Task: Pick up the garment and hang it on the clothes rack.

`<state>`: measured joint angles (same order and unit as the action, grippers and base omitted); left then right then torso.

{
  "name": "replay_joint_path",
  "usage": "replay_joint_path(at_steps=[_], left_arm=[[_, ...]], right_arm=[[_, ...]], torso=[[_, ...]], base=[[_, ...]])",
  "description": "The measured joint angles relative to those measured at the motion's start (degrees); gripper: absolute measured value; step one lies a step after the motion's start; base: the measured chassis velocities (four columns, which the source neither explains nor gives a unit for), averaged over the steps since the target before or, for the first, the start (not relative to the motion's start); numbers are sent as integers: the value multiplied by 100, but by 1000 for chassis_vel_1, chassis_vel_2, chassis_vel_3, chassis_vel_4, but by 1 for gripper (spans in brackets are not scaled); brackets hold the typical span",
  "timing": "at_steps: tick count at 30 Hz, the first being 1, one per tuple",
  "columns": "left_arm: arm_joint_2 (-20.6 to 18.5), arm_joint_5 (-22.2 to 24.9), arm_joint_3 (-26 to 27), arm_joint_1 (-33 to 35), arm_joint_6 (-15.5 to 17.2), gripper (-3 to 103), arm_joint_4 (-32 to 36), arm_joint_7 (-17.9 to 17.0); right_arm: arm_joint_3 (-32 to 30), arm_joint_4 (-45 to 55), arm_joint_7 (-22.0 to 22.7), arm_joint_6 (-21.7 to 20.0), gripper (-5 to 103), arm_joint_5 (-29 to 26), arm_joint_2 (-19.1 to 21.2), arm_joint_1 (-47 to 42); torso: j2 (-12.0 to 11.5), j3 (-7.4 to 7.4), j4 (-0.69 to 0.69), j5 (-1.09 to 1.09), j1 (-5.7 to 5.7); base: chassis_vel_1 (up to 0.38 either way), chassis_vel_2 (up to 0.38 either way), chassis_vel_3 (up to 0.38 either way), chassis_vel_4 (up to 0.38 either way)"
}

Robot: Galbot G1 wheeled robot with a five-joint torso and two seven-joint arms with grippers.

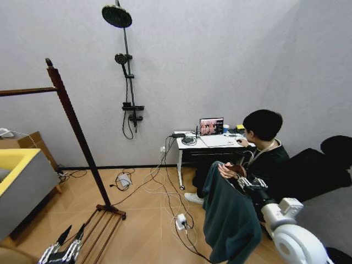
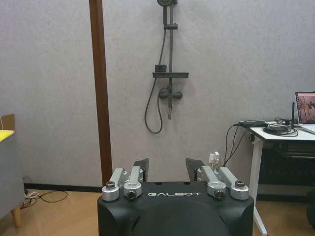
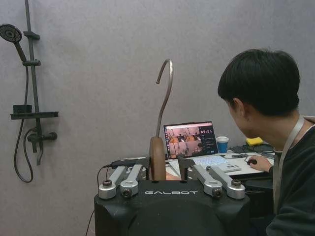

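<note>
Head view. Your right gripper [image 1: 242,175] is raised at the lower right, its forearm reaching up from the frame's corner, and the garment [image 1: 228,220] hangs from the hanger in the seated person's hand in a long teal drape whose lower edge is cut off at the bottom of the frame. Open wooden floor [image 1: 146,231] lies between the garment and the clothes rack [image 1: 74,124], crossed by loose cables and a white power strip [image 1: 181,221]. One post and part of the bar of the rack are in frame; the rest runs off the left edge. Your left gripper [image 1: 70,237] sits low at the bottom left, just beside the rack's slatted base. A white bench [image 1: 212,143] with a laptop [image 1: 212,126] stands against the far wall, close behind the garment.

Left wrist view. Your left gripper [image 2: 169,169] points level at the grey wall, its fingers [image 2: 141,168] parted with nothing between them. The rack's post [image 2: 100,88] rises just ahead, its top and foot cut off.

Right wrist view. Your right gripper [image 3: 167,169] is closing on the wooden hanger [image 3: 157,158], whose metal hook [image 3: 166,93] stands upright and free above it. The garment's cloth is hidden below the gripper body.
</note>
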<state>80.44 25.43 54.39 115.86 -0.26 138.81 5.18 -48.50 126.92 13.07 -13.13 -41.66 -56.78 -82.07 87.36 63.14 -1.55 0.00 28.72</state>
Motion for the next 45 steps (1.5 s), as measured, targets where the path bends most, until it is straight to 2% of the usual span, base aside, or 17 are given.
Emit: replay_joint_path(at_steps=[2, 3, 4, 5, 7, 8, 26, 34, 37, 45], left_arm=[[0, 0, 0, 0, 0, 46, 0, 0], [0, 0, 0, 0, 0, 46, 0, 0], [0, 0, 0, 0, 0, 46, 0, 0], [0, 0, 0, 0, 0, 46, 0, 0], [0, 0, 0, 0, 0, 46, 0, 0], [0, 0, 0, 0, 0, 46, 0, -2], [0, 0, 0, 0, 0, 46, 0, -1], [0, 0, 0, 0, 0, 46, 0, -1], [0, 0, 0, 0, 0, 46, 0, -1], [0, 0, 0, 0, 0, 46, 0, -1]], right_arm=[[8, -5, 0, -5, 39, 0, 4, 8], [14, -5, 0, -5, 28, 0, 4, 10], [18, -5, -1, -6, 28, 0, 4, 11], [21, 2, -7, -5, 17, -4, 1, 11], [21, 20, -8, 1, 17, -10, -5, 3], [19, 24, -7, 5, 10, -21, -9, -11], [-45, 618, -270, 212, 10, -12, -37, -190], [-116, 752, -434, 382, 10, -6, 120, -112], [-111, 804, -582, 461, 10, 104, 169, -52], [-104, 826, -631, 614, 10, 328, 93, -168]], torso=[[0, 0, 0, 0, 0], [0, 0, 0, 0, 0], [0, 0, -1, 0, 0], [0, 0, 0, 0, 0], [0, 0, 1, -1, 0], [0, 0, -1, -1, 0], [0, 0, -1, 0, 0], [0, 0, -1, 0, 0], [0, 0, -1, 0, 0], [0, 0, -1, 0, 0]], base=[[0, 0, 0, 0], [0, 0, 0, 0], [0, 0, 0, 0], [0, 0, 0, 0], [0, 0, 0, 0], [0, 0, 0, 0], [0, 0, 0, 0], [0, 0, 0, 0], [0, 0, 0, 0], [0, 0, 0, 0]])
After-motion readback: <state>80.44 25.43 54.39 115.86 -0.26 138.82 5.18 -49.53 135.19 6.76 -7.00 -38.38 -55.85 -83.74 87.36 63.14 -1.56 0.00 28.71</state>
